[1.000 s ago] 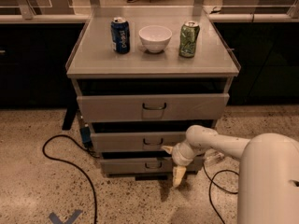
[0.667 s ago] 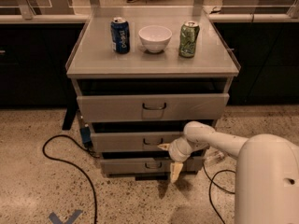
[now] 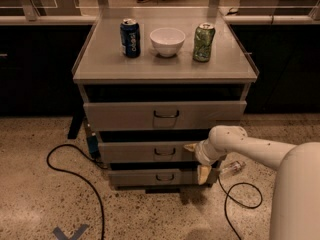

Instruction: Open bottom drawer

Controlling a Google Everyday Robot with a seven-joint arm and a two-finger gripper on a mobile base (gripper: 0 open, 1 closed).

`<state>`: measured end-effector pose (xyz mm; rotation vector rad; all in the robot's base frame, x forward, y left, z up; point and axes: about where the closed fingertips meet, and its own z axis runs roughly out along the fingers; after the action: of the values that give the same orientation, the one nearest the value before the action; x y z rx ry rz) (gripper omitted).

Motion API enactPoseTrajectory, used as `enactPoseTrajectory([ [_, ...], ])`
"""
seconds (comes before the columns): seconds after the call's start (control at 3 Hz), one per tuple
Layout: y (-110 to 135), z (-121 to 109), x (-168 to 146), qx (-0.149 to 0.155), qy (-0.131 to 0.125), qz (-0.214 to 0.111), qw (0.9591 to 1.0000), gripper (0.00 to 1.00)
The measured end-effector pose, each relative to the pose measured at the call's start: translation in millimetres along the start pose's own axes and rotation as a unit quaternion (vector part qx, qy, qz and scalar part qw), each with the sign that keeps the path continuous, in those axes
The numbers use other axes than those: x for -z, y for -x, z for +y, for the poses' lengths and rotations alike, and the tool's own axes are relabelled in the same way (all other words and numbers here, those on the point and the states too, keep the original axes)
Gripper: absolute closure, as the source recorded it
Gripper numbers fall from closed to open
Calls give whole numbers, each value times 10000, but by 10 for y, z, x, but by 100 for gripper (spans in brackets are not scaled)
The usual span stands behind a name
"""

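Tool [image 3: 196, 162] low at the right front of the grey metal drawer cabinet [image 3: 80, 86], spread wide. One cream finger [image 3: 190, 147] pointing left across the right part of the mid-sized grey drawer front [image 3: 145, 152]; the other hanging down over the right end of the shallow grey bottom drawer [image 3: 150, 177]. Contact with either front impossible to tell.

Behind the tool, a rounded white wrist joint [image 3: 226, 136], bent sharply down and leftward. From there a white forearm [image 3: 265, 153] running right and slightly downward into the bulky white robot body [image 3: 300, 194] at the lower right corner.

Bottom drawer at the foot of the cabinet, just above the speckled floor [image 3: 30, 194], small dark wire loop handle [image 3: 164, 177] at centre, well left of the hanging finger. Dark gap above its front. Higher up, the tallest grey drawer front [image 3: 120, 115].

On the grey tabletop [image 3: 165, 66], in a row: blue soda can [image 3: 130, 37], white bowl [image 3: 167, 41], green soda can [image 3: 204, 42]. Black cable [image 3: 75, 176] looping over the floor on the left.
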<state>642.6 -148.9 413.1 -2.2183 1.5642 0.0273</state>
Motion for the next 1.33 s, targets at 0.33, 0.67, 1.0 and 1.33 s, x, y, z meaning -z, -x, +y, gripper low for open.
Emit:
enactPoseTrajectory([
  [0.33,0,0,0,0,0,0,10000,0],
  [0.67,6,31,9,0,0,0,10000,0],
  [1.0,-31,609,21,-175,115,-155,9997,0],
  [1.33,-152,1237,59,-450,350,-192,9982,0],
])
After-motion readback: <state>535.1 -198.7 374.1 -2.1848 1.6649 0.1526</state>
